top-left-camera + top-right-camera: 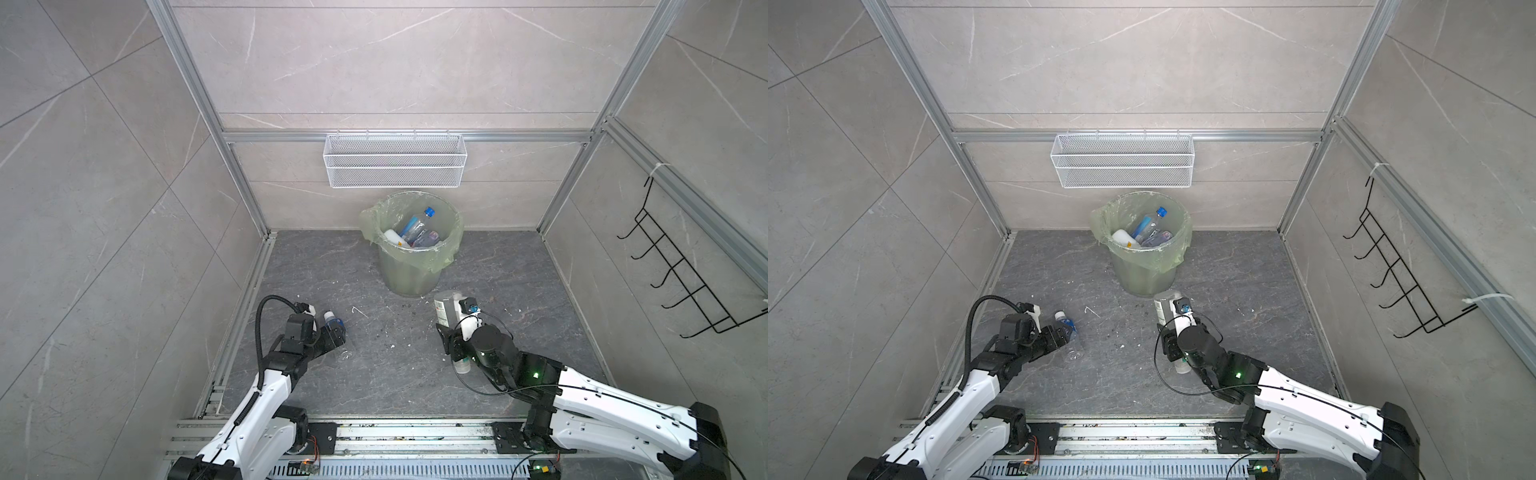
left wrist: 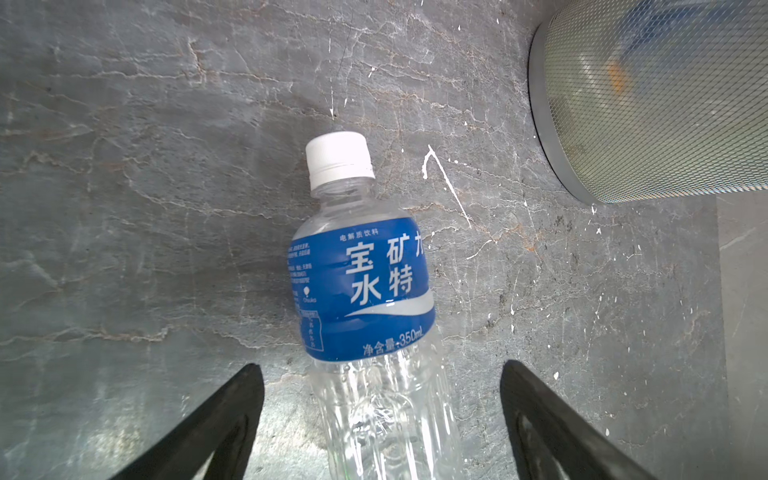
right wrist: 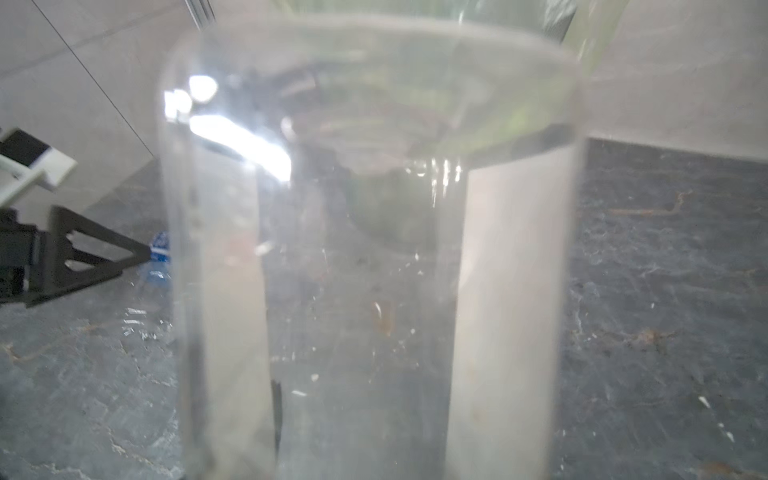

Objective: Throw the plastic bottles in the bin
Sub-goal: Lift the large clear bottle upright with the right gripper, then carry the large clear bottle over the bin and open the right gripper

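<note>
Straddles clear end of blue bottle (image 2: 361, 286) with left claw (image 2: 381, 363) spread wide, long axis along reach, cap toward 11 o'clock. Grips white-label bottle (image 1: 442, 309) in right claw (image 1: 451, 331), nearer bin (image 1: 409, 278).

We're getting soft, even overhead light in both top views, shadows falling faint, lines bowing toward the edges (wide lens). Left wrist view is coming through sharp. Right wrist view is blurring: clear bottle (image 3: 374, 270) sitting too close, white glare blowing out a patch.
</note>
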`<state>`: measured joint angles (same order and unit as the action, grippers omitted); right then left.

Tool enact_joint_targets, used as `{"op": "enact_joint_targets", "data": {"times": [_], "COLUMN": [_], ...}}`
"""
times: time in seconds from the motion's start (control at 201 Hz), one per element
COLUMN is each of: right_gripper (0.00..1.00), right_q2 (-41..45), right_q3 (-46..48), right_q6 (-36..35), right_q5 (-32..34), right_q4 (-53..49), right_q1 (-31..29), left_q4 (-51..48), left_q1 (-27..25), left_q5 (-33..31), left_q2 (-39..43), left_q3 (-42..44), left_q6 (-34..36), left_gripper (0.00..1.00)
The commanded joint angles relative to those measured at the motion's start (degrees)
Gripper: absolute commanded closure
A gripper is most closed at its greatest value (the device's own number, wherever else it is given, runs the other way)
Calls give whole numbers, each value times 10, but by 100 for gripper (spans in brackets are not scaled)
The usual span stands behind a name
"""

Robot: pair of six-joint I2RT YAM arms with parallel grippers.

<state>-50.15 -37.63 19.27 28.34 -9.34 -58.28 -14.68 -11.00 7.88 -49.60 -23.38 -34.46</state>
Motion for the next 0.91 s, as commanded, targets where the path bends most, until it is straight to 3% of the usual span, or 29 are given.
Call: {"op": "enact_joint_targets", "data": {"times": [0.0,0.174,0.333,0.523,0.642,0.737,0.762,0.781,0.901], "right_gripper": [38,37,39,43,37,3,1,1,1], "right_q2": [17,-35,-131,-342,-569,-802,-858,-864,-713], "right_q3": [-74,-214,-361,-649,-961,-1341,-1437,-1424,-1099], "right_q6": [-25,-56,-123,-123,-97,-79,-70,-61,-25], "right_q5": [35,88,93,-67,-151,-166,-166,-167,-135], "right_q4": [-50,-115,-97,-124,-213,-351,-388,-389,-281], "right_q1": [-3,-2,14,154,226,260,269,275,281], "left_q4": [15,16,9,-9,-18,-30,-34,-37,-55], "left_q1": [-3,-3,-3,-4,-5,-6,-6,-7,-8], "left_q5": [0,0,0,-4,-7,-11,-12,-11,-13], "left_q2": [-2,-2,7,31,46,60,65,69,100], "left_q3": [-22,-22,-24,-21,-14,-9,-7,-7,-4], "left_q6": [12,12,15,15,12,10,10,8,2], "left_gripper": [9,9,9,9,9,9,9,9,9]}}
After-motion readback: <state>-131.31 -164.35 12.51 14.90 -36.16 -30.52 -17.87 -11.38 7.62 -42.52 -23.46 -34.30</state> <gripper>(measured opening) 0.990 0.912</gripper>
